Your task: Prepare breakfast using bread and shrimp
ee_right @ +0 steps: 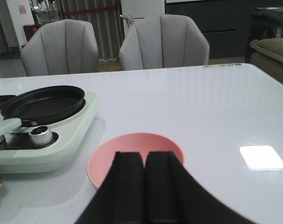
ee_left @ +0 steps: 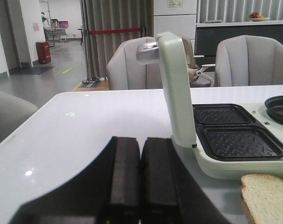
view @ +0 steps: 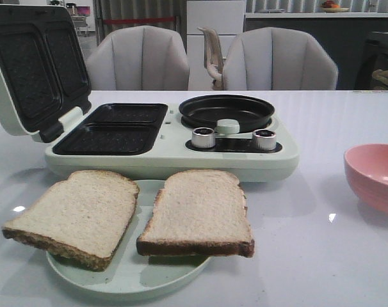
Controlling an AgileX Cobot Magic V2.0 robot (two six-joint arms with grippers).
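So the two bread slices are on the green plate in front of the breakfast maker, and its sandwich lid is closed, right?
Not quite. The two bread slices do lie on the green plate in front of the breakfast maker, but its sandwich lid is open, standing up off the empty grill plates. The front view shows it.

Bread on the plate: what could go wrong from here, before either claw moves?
1. Both bread slices overhang the pale green plate; a grasp at an overhanging edge may tip or drag a slice off.
2. The upright open lid stands close to the sandwich wells; the left claw could knock it.
3. The right claw sits in front of the pink bowl and could knock it.
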